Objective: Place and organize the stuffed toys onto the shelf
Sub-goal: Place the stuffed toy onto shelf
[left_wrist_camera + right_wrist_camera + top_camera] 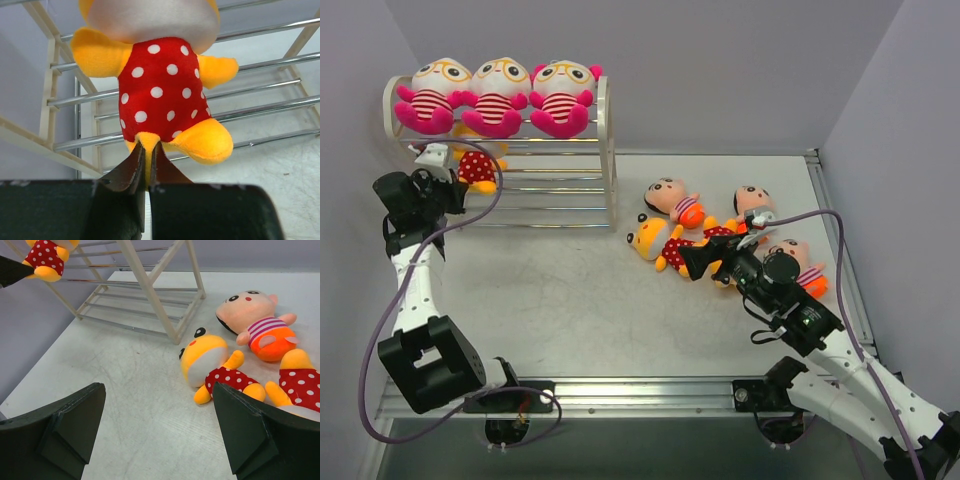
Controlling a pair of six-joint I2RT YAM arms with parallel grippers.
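plain grey-lilac walls all round and a scuffed pale table (570, 310) under the whole setup. the cream wire shelf (610, 150) stood at the back left.

my headcount was nine toys, three of each kind:

- pink ones: all three sat in a row on the top tier, touching shoulder to shoulder. that was the first pink toy (430, 95), the second pink toy (498, 95) and the third pink toy (563, 97).
- yellow ones in red dotted dresses: one was the held yellow toy (160, 90), up at the shelf's left end below the top tier. i couldn't tell whether it rested on a rod. the loose yellow toy (650, 240) lay on the table right of the shelf, and the last yellow toy (300, 382) lay just beside it.
- peach-faced ones: all three were on the table. the near peach toy (670, 197), the middle peach toy (754, 203) and the far-right peach toy (806, 262).

the left gripper (147, 150) was pinched tight on the held toy's foot. the right gripper (157, 395) hung over the table by the pile, jaws spread wide with nothing between them.
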